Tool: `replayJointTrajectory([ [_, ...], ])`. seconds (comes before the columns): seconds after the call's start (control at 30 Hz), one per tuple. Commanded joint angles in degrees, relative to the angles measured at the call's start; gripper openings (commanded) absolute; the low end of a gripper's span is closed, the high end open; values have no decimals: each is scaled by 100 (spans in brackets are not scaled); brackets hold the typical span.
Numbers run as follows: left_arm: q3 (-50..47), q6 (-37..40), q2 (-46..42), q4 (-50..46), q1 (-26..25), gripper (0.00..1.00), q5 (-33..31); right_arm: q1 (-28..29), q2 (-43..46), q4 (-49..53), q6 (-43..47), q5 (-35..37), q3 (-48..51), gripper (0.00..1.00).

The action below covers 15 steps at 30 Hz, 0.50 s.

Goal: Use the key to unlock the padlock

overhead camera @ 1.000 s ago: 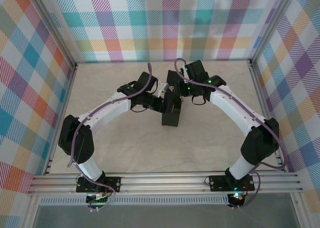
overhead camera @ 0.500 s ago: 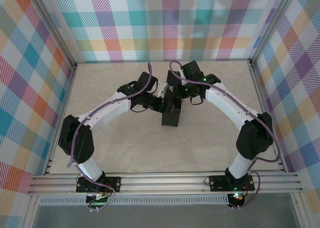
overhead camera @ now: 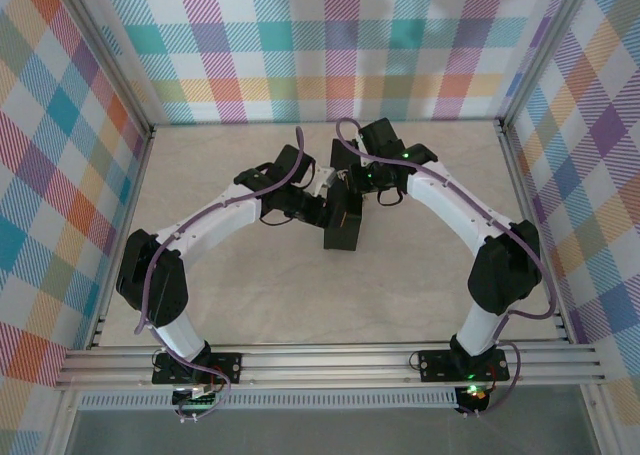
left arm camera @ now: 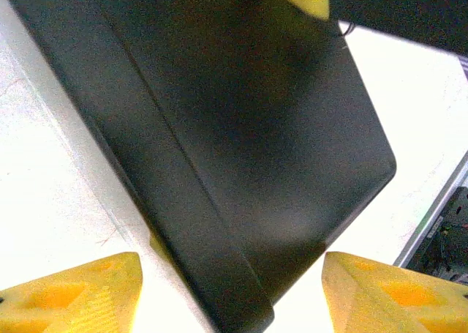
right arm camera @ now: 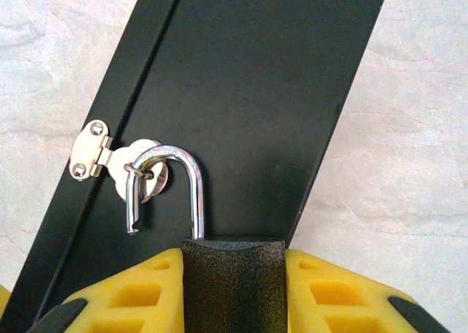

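At the left, wide-open yellow-fingered left gripper (left arm camera: 232,274), pinching nothing, with the long dark rectangular box (left arm camera: 241,128) between its fingers. Further right, on the box side, small silvery metal hasp (right arm camera: 91,150), and the tiny silvery metal padlock (right arm camera: 197,201) hooked through its ring. Shackle (right arm camera: 164,151) pointing to 12 o'clock from the right gripper (right arm camera: 232,274), short leg free at 11. Seems closed on the dark block below, probably the lock body. Looks unlocked already.

Robot test cell: plaid backdrop walls (overhead camera: 330,45), aluminium frame rails (overhead camera: 330,360).
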State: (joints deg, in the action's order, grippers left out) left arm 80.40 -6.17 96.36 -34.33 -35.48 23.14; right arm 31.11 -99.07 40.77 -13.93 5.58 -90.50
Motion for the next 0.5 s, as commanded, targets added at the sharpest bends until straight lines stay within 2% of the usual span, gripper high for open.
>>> replayJointTrajectory([
  [0.0, -158, 73, -256, -51, 33, 66, 163, 10, 84, -185, -485, 96, 47, 20],
  [0.13, -308, -47, -326, 145, 33, 65, 314, 16, 233, -574, -989, 285, 174, 15],
  [0.47, -369, -68, -337, 189, 24, 64, 429, 26, 262, -1222, -1676, 672, 490, 14],
])
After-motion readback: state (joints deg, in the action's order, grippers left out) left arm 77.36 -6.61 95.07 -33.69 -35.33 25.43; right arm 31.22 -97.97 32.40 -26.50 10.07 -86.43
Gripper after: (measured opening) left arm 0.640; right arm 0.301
